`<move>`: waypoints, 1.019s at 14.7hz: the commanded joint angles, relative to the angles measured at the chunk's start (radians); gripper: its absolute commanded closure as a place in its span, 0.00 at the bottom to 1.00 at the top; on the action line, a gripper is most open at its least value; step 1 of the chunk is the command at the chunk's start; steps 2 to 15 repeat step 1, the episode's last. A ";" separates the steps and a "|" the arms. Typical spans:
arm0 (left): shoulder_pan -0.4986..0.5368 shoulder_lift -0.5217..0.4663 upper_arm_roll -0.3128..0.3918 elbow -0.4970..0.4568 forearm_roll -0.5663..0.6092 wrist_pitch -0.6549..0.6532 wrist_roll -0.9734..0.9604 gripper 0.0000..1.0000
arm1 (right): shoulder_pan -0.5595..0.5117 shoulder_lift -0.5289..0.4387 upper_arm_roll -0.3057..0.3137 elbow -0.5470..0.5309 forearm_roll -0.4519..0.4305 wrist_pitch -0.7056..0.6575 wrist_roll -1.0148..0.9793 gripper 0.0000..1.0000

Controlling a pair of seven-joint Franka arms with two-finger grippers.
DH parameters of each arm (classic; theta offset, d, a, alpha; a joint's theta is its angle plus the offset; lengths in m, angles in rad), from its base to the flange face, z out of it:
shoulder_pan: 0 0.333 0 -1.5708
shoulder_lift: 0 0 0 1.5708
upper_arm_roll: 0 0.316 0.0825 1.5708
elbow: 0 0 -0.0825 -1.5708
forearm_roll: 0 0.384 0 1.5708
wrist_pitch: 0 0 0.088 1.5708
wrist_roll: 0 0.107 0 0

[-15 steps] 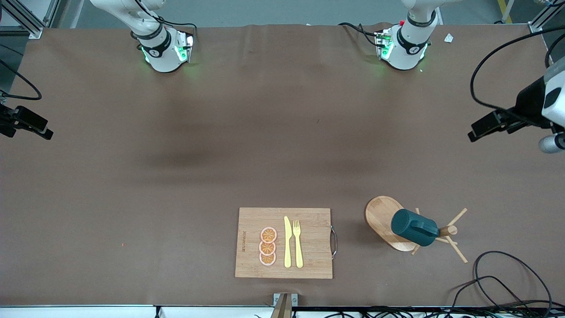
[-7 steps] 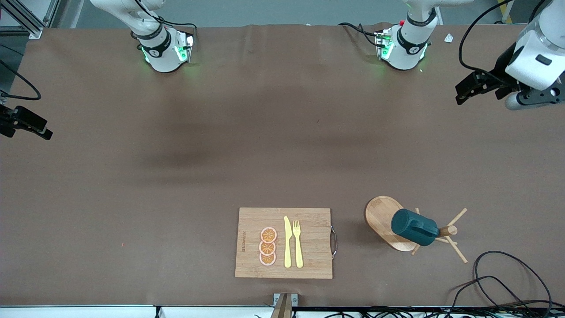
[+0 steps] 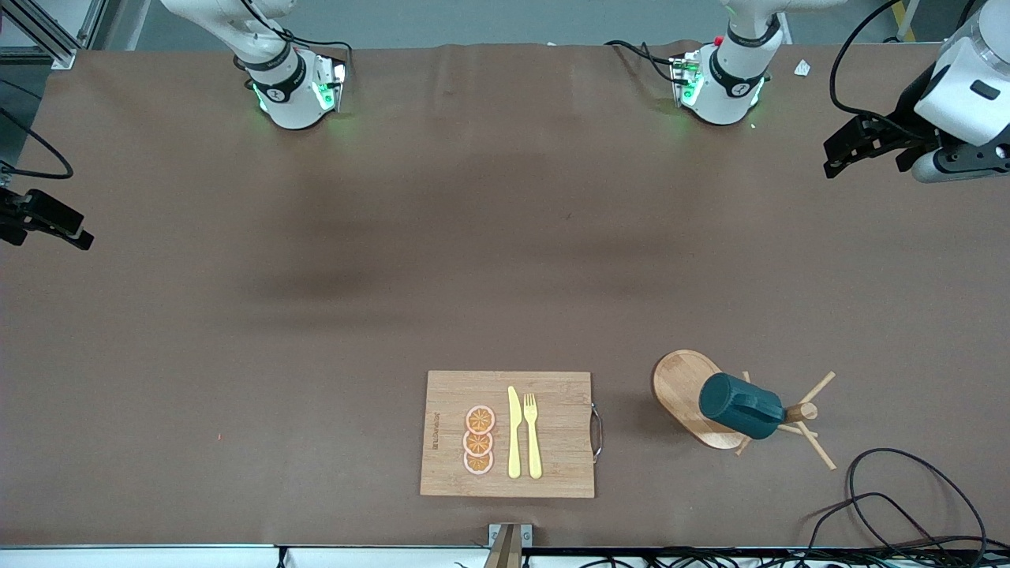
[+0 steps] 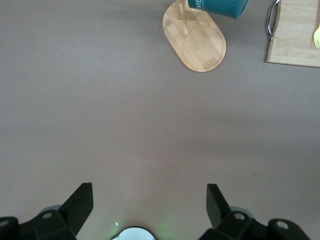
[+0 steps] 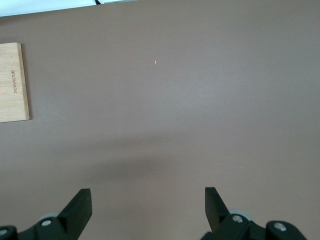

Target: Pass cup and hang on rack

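The dark teal cup (image 3: 738, 406) hangs on a peg of the light wooden rack (image 3: 682, 386), near the front camera toward the left arm's end of the table. In the left wrist view the cup (image 4: 218, 6) and the rack's oval base (image 4: 200, 42) show well away from the gripper. My left gripper (image 3: 838, 156) is open and empty, up over the left arm's end of the table; it also shows in the left wrist view (image 4: 150, 200). My right gripper (image 3: 75, 230) is open and empty at the right arm's end of the table, waiting; it also shows in the right wrist view (image 5: 148, 202).
A bamboo cutting board (image 3: 442, 394) with a yellow knife, a yellow fork and three orange slices lies beside the rack, toward the right arm's end. It also shows in the left wrist view (image 4: 295, 35) and the right wrist view (image 5: 12, 82). Black cables (image 3: 907, 489) lie near the rack.
My left gripper has drawn back toward the robots' side of the table, away from the rack, then shifted slightly. The cup, the rack and the right arm have not moved.
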 commanded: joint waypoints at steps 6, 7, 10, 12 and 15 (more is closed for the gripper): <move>0.003 0.010 0.000 0.030 0.009 0.002 0.019 0.00 | -0.017 -0.016 0.012 -0.008 -0.006 0.001 -0.009 0.00; 0.003 0.010 0.000 0.030 0.009 0.002 0.019 0.00 | -0.017 -0.016 0.012 -0.008 -0.006 0.001 -0.009 0.00; 0.003 0.010 0.000 0.030 0.009 0.002 0.019 0.00 | -0.017 -0.016 0.012 -0.008 -0.006 0.001 -0.009 0.00; 0.003 0.010 0.000 0.030 0.009 0.002 0.019 0.00 | -0.017 -0.016 0.012 -0.008 -0.006 0.001 -0.009 0.00; 0.003 0.010 0.000 0.030 0.009 0.002 0.019 0.00 | -0.017 -0.016 0.012 -0.008 -0.006 0.001 -0.009 0.00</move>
